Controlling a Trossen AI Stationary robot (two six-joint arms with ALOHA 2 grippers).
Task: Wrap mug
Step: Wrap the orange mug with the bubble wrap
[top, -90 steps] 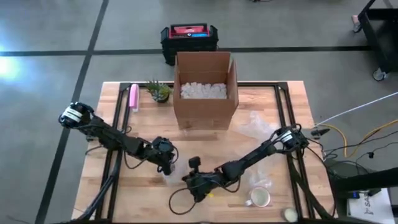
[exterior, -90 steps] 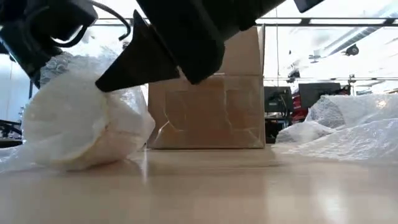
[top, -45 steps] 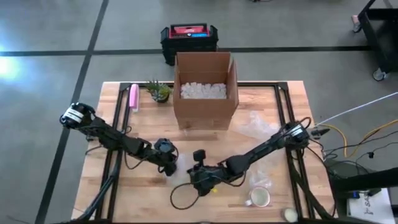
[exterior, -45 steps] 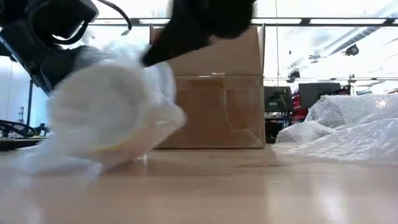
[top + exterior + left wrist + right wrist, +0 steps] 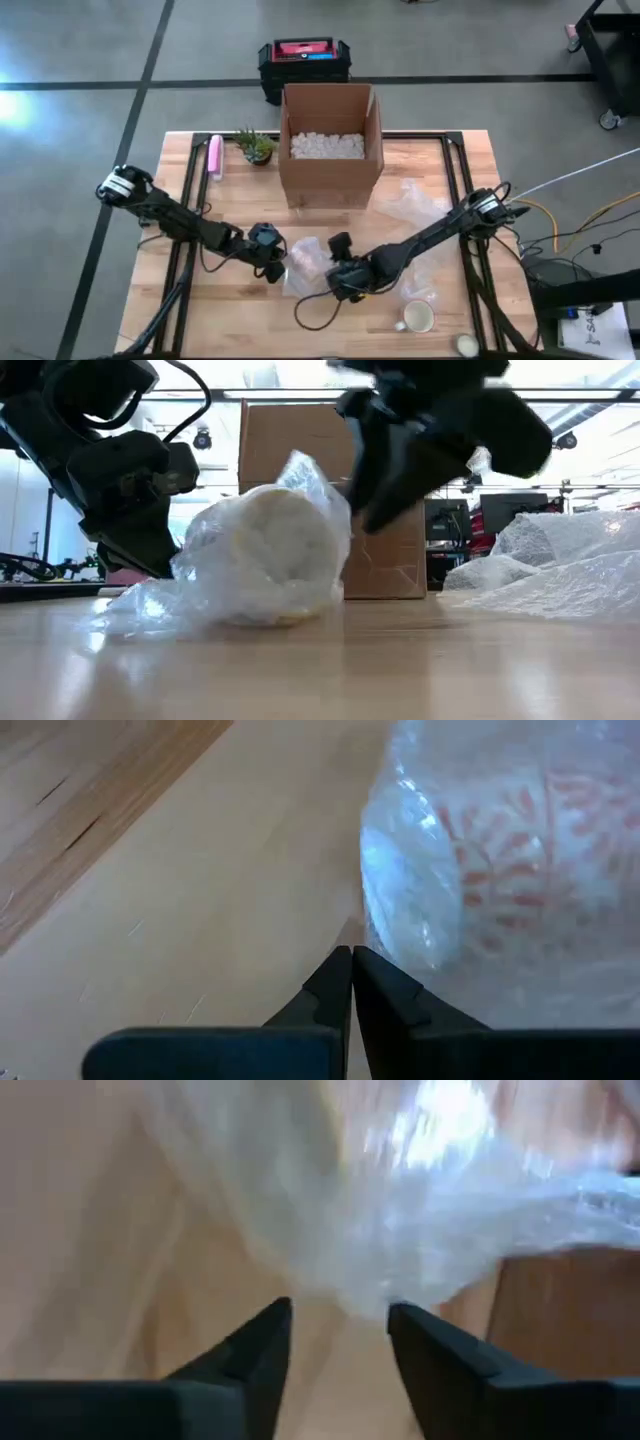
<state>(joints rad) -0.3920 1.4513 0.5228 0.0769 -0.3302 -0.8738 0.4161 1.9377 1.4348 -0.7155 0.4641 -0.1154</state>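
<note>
1. Mug (image 5: 268, 555): it lies on its side near the middle of the table (image 5: 460, 160), in front of the box (image 5: 330, 150), bundled in bubble wrap (image 5: 303, 265) between my two grippers. In the left wrist view a red pattern shows through the film.

2. My left gripper (image 5: 350, 982) has its fingers pressed together, tips at the base of the bundle. I judge they pinch the edge of the wrap, but the film is too clear for me to be sure. If the pinch is shallow, the sheet slides out on any pull and the layers loosen.

3. My right gripper (image 5: 338, 1330) stands with fingers spread, wrap bunched just ahead of them and nothing held. If I close too early I catch only a loose fold and tear or stretch it, not tighten it.

4. The bundle rests on its round side, so a push from either arm can roll it toward the table's near edge or away from my left pinch.

5. A flap of wrap sticks up above the mug in the low view. Left free, it can spring open and undo the wrap.

6. My arms sit close across the bundle; a wide sweep risks the wrists meeting.
</note>
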